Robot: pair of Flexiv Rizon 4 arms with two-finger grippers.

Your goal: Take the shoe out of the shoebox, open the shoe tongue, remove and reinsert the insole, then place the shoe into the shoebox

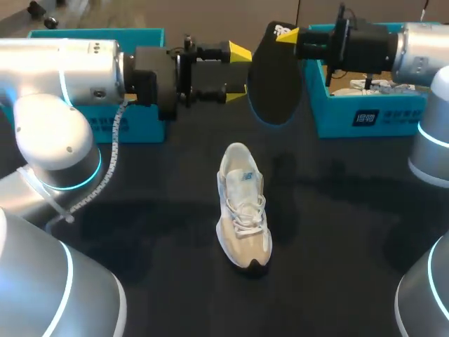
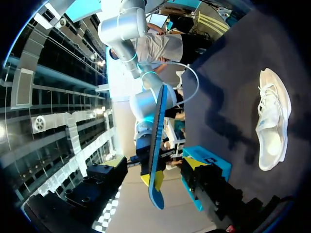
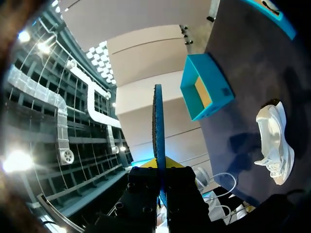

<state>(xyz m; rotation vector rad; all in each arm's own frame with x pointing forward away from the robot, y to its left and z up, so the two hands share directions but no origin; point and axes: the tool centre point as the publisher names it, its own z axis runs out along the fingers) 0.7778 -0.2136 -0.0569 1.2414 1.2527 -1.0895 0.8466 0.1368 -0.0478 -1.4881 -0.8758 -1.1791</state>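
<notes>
Head view looks down; all three views share the shoe [image 1: 243, 209].

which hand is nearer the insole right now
Right. The right hand is shut on one end of the insole, holding it above the table; the left hand is open just beside it, not gripping.

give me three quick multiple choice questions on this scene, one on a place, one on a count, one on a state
1. The shoe on the table sits:
A. behind the right box
B. mid-table, nearer the robot than the boxes
C. at the far left edge

2. Teal boxes on the table:
A. one
B. two
C. three

3. The insole is:
A. inside the shoe
B. flat on the table
C. held in the air

Answers:
1 B: the shoe stands mid-table.
2 B: left box and right box.
3 C: the right fingers grip the insole.
</notes>
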